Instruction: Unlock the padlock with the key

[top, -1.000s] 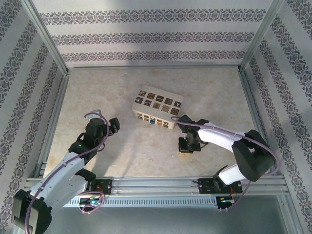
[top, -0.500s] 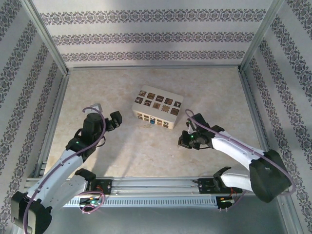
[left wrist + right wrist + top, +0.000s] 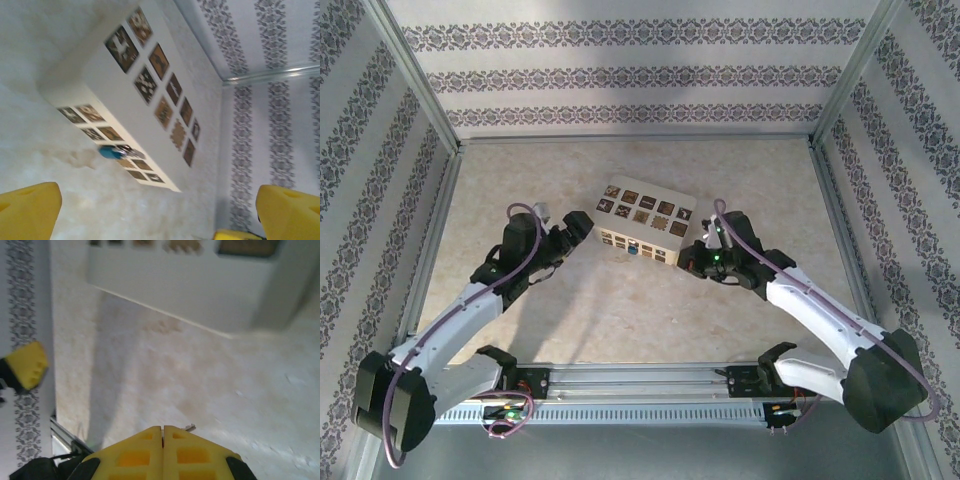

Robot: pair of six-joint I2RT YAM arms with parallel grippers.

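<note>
2 white arms (image 3: 450, 328) — purple cables (image 3: 517, 207), yellow gripper pads (image 3: 135, 456).

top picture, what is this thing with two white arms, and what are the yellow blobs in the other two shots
It is a robot with two arms bolted to a table. The top picture looks down from above and behind them. The other two come from small cameras on the wrists, and the yellow blobs are each gripper's own fingers. On the table sits a cream block with brown squares, with a small blue padlock at its near face. The left gripper is open and holds nothing; the right gripper is shut beside the block's right end.
</note>
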